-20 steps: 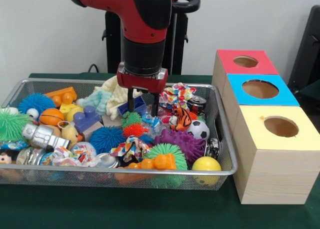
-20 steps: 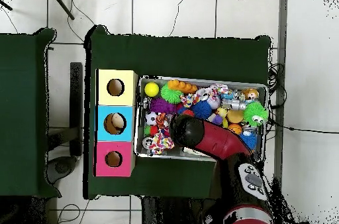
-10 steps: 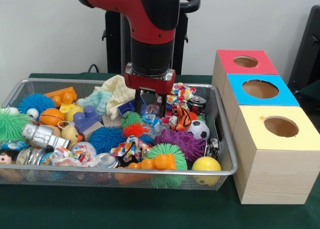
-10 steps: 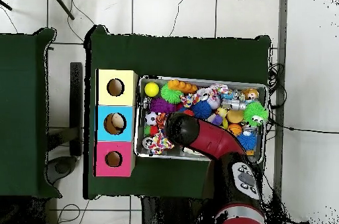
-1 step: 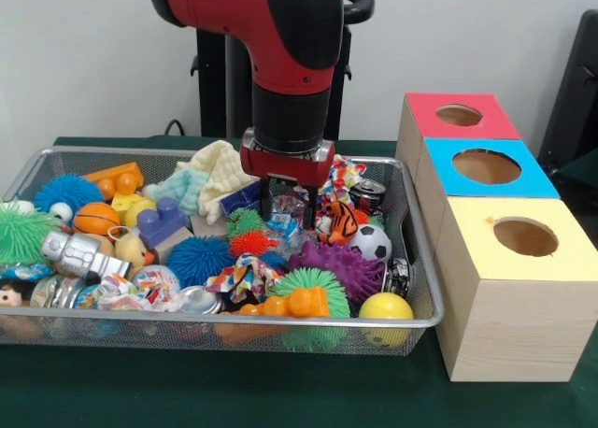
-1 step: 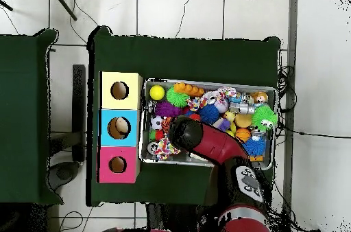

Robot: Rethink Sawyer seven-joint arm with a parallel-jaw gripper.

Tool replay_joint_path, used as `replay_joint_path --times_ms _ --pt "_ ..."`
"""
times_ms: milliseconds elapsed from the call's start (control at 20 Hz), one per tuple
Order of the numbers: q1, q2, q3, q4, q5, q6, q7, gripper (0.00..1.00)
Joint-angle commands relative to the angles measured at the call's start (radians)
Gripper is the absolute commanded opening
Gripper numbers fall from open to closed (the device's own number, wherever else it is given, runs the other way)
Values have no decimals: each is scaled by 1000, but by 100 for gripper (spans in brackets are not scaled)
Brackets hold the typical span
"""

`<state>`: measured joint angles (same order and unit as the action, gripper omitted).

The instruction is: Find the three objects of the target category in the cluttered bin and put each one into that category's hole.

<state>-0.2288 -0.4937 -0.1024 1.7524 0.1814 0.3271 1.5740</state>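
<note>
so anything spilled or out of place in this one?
Nothing stands out. The toys are all inside the wire bin, none on the green cloth around it. The three boxes, red, blue and yellow, stand in a straight row beside it. The gripper hangs low over the pile mid-bin.
</note>
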Motion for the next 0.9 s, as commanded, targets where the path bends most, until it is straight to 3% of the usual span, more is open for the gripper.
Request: replay_joint_path --times_ms 50,900 --pt "-4 65 52 -29 57 -80 244 100" --pt "7 127 -5 -32 37 -111 226 100"
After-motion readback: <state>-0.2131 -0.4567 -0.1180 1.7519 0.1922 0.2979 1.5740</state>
